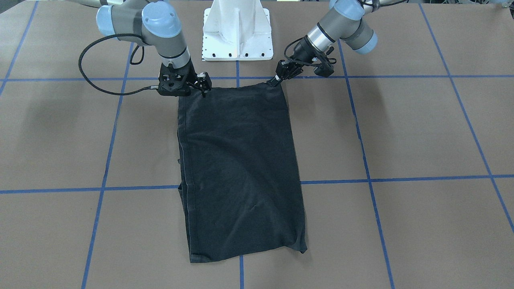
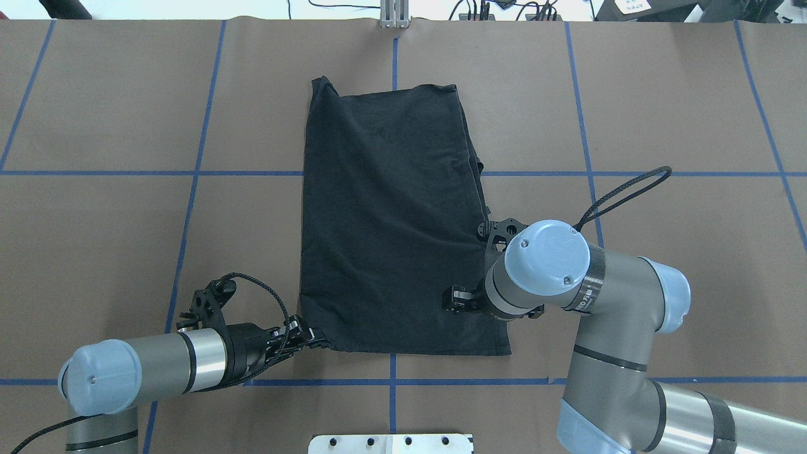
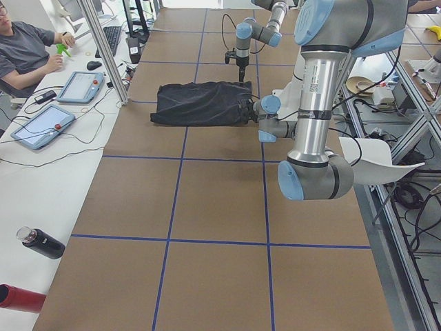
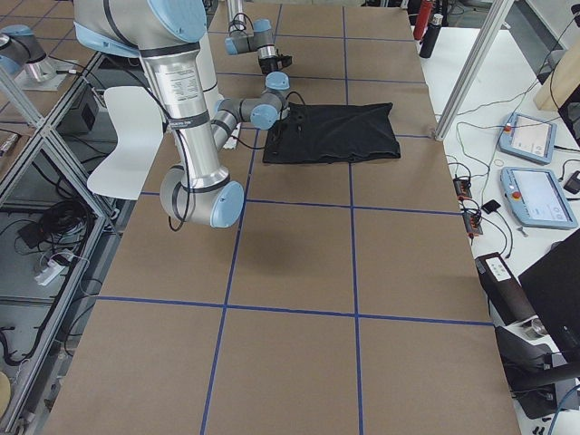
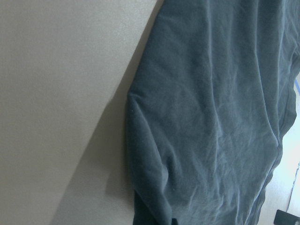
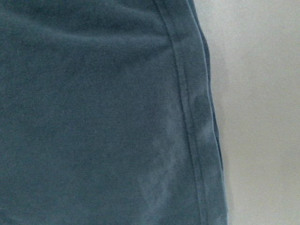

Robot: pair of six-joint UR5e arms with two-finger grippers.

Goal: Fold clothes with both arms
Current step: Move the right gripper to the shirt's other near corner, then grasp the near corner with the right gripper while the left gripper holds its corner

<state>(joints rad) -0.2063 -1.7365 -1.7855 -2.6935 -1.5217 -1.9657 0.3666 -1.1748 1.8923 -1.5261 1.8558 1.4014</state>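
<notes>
The black T-shirt (image 1: 241, 168) lies flat in the middle of the surface (image 1: 421, 128), already narrowed to 1 long rectangle that runs away from the robot's base, with no print showing on the upper face. The step in hand looks like taking hold of the short edge nearest the robot, ready for a crosswise fold. The left gripper (image 1: 275, 81) comes in low and slanted at that edge's corner. Its fingers look pressed together on the fabric, and the corner is drawn out into a small point toward them, so I judge it to be pinching the cloth. The right gripper (image 1: 203, 89) points straight down on the same edge, somewhat inboard of the other corner. Its tips touch or nearly touch the fabric, but in the overhead view the wrist hides them; they are spread and have not closed on cloth. The next move probably calls for both grips to be secure, then for the 2 arms to lift together and carry the edge evenly toward the far end, so the layers do not skew.
</notes>
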